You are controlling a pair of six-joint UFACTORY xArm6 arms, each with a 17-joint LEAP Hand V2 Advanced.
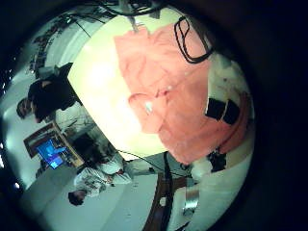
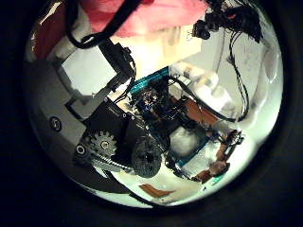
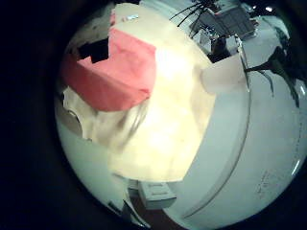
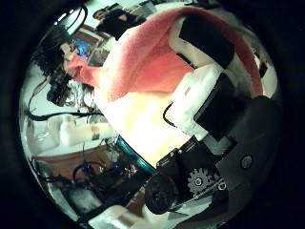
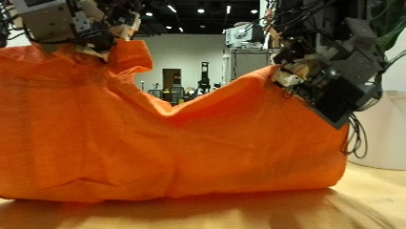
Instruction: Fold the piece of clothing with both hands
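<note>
From the outside view, an orange piece of clothing (image 5: 165,134) hangs like a wide curtain between the two robot hands, its lower edge resting on the pale wooden counter (image 5: 203,215) and its upper edge sagging in a shallow dip between the two raised corners. The left robot hand (image 5: 70,24) sits at one upper corner, where a small flap of the cloth stands up beside its fingers; the fabric there looks gathered and pinched in its curled fingers. The right robot hand (image 5: 330,72) holds the other upper corner, its black and white fingers closed on the hem, with the cloth falling steeply away below it. Broad soft creases run across the hanging fabric, and a fold line shows low down near the counter. In the left little finger side palm view the garment (image 1: 178,91) spreads over the light counter (image 1: 96,87), with a finger (image 1: 223,108) of that hand lying against it. In the right thumb side palm view the cloth (image 4: 143,62) is draped close across the hand's own fingers (image 4: 205,100), above the counter surface.
</note>
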